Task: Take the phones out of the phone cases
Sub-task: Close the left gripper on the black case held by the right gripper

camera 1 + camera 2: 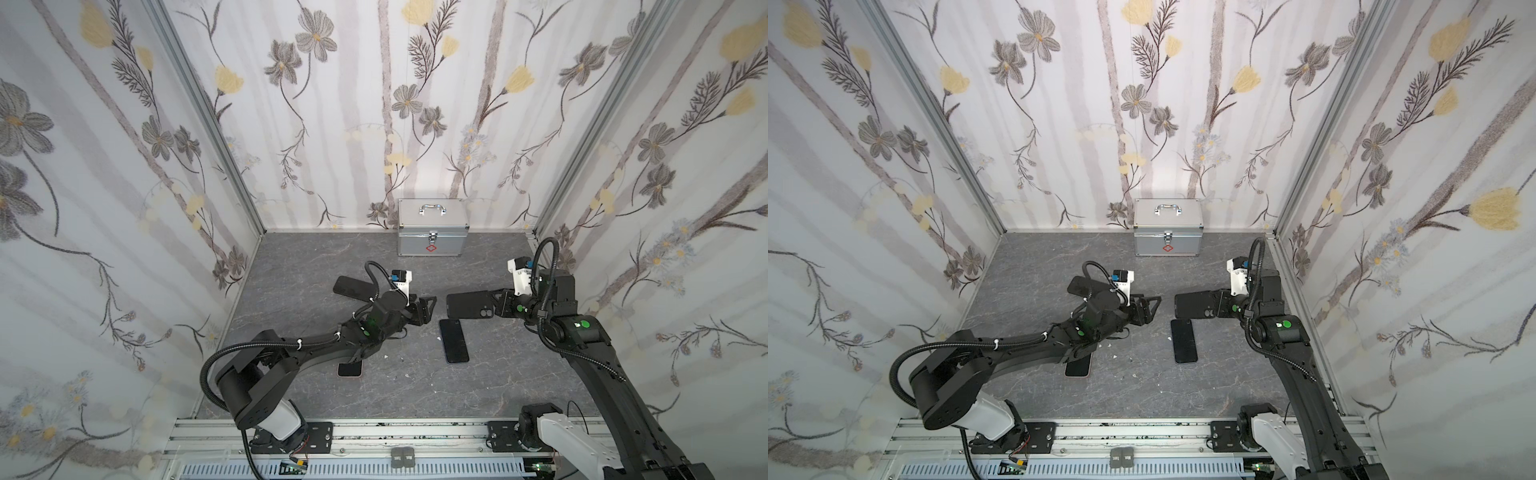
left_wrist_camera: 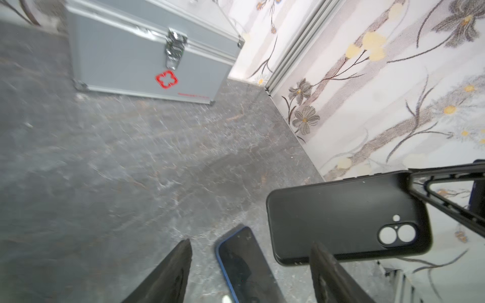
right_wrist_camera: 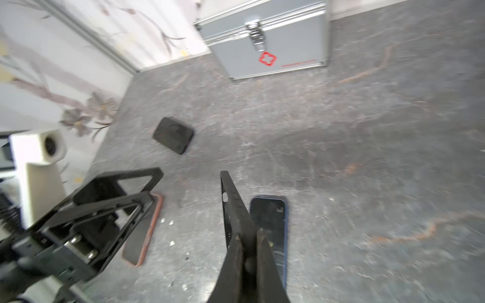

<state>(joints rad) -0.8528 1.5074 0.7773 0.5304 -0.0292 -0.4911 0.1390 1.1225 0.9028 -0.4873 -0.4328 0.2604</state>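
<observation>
A black phone case (image 1: 469, 304) (image 1: 1192, 305) hangs tilted on edge above the grey table, and my right gripper (image 1: 496, 306) (image 3: 248, 233) is shut on its camera end. The wall shows through the lens cut-outs of the case (image 2: 341, 217), and the right wrist view shows only its thin edge (image 3: 231, 204). The phone (image 1: 454, 340) (image 1: 1184, 340) (image 2: 244, 262) (image 3: 270, 223) is dark with a blue rim and lies screen up on the table below the case. My left gripper (image 1: 430, 309) (image 1: 1154, 309) (image 2: 251, 243) is open and empty, just left of the case.
A silver first-aid box (image 1: 432, 228) stands against the back wall. A black phone-sized slab (image 1: 353, 286) (image 3: 173, 135) lies behind the left arm. A phone in a reddish case (image 1: 351, 369) (image 3: 147, 228) lies partly under that arm. Small white flecks dot the table.
</observation>
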